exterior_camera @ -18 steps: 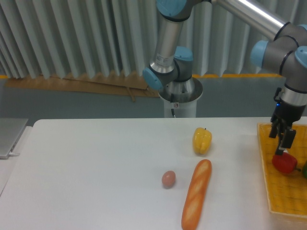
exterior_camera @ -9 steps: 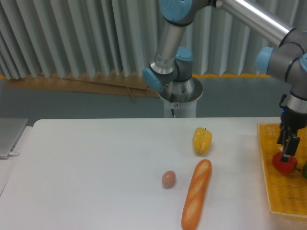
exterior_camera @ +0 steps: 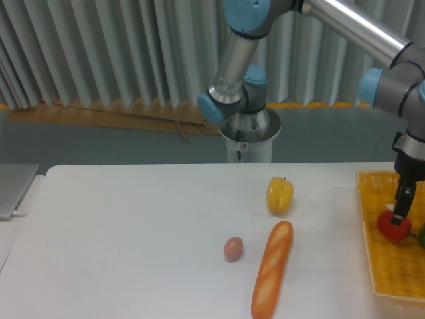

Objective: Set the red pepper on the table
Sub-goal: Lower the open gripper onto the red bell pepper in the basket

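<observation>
Red pepper [exterior_camera: 393, 226] sat in yellow basket [exterior_camera: 372, 252], far right. Gripper [exterior_camera: 402, 211] right over it; finger state unclear. Looked light, glossy, slippery; best pinched across body.

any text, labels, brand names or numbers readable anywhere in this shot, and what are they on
None can be read.
The robot arm shows no legible brand or marking at this size.
The red pepper, yellow pepper, baguette, egg, yellow woven basket tray and table carry no print.
The gripper shows no label.
</observation>
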You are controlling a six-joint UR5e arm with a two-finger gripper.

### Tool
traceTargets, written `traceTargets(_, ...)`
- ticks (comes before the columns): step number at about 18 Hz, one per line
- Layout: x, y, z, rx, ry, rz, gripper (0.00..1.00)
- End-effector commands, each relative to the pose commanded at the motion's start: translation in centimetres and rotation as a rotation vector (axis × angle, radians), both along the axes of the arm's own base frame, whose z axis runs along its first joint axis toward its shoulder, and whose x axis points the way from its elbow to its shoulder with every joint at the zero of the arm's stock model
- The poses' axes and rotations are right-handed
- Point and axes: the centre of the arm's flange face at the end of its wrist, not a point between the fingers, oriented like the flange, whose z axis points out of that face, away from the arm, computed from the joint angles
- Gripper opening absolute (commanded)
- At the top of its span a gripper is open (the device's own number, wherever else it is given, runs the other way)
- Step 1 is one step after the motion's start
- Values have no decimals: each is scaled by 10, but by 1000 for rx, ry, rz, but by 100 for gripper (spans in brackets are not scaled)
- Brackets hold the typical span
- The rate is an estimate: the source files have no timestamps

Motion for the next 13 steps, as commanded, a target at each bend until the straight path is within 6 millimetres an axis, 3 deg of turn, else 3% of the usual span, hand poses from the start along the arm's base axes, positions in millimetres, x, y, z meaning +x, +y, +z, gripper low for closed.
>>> traceTargets(9,-14,-6,-35,-99,23,-110,100)
traceTargets(13,-13,-4,-61,-106,3,-114,100)
